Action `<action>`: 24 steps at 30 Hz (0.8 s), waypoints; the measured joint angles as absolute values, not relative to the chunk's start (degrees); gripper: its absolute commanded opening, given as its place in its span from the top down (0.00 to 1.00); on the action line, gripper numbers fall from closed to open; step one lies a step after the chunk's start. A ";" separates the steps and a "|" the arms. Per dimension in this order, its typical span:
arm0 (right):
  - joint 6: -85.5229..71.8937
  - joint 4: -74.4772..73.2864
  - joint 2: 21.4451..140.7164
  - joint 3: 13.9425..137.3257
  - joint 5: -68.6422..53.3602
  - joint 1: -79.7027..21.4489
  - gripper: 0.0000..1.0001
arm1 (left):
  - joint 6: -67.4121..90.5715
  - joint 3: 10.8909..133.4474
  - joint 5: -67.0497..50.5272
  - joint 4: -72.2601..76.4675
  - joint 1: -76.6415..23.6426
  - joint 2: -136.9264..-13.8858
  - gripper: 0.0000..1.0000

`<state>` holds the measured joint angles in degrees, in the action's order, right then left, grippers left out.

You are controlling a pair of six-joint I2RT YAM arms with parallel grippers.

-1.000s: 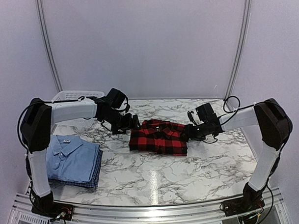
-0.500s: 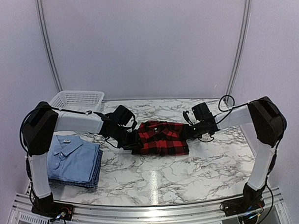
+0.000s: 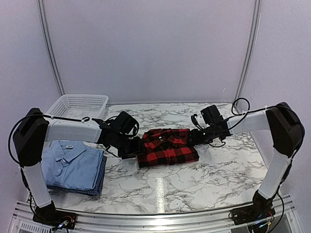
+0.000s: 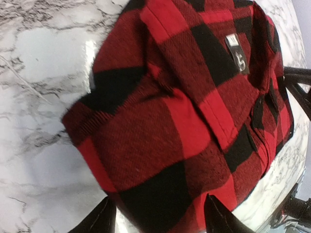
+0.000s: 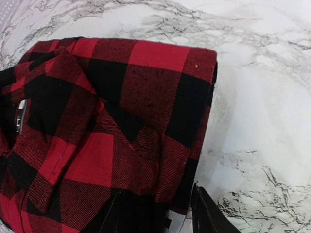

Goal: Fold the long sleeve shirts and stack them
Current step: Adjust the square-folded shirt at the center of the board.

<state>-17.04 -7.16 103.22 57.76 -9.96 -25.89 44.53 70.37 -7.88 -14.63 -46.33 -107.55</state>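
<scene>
- The red-and-black plaid flannel shirt (image 3: 167,147) lies folded into a compact block near the middle of the table (image 3: 213,170), flat on the surface between your two grippers.
- Your left gripper (image 4: 158,221) is low at the shirt's left edge. Its fingers stand apart with the corner of the fold between them. You cannot tell from the wrist view whether the pads touch the cloth.
- Your right gripper (image 5: 158,216) is at the shirt's right edge, also with its fingers spread and the plaid hem between them. Nothing is lifted.
- The tabletop is glossy white marble pattern with grey veins. A bright streak of reflected light runs across it in front of the plaid shirt.
- At your near left, the light blue collared shirt (image 3: 70,160) sits folded on top of the blue checked shirt (image 3: 99,184). Only the checked shirt's right and near edges show beneath it. This stack is well apart from the plaid shirt.
- The white mesh basket (image 3: 78,105) stands at the far left corner, behind the stack.
- Plain pale walls close in the table at the back and both sides. A thin metal tube (image 3: 47,48) climbs the back wall on the left and another tube (image 3: 251,41) on the right.
- A ribbed metal rail (image 3: 159,221) runs along the near edge, carrying both arm bases.
</scene>
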 measured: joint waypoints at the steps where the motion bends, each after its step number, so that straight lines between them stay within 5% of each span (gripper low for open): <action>1: -16.95 -7.75 102.15 57.76 -9.56 -25.89 0.56 | 44.38 70.37 -7.40 -14.61 -45.69 -107.55 0.36; 8: -16.25 -9.30 98.59 59.61 -7.29 -26.04 0.60 | 43.88 70.46 -6.85 -14.55 -41.08 -107.59 0.44; 24: -14.22 -10.39 110.19 67.48 -5.93 -27.27 0.66 | 43.07 76.16 -8.75 -13.37 -39.53 -112.77 0.66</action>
<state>-14.22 -10.39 110.19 67.48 -5.93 -27.27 43.07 76.16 -8.75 -13.37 -39.53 -112.77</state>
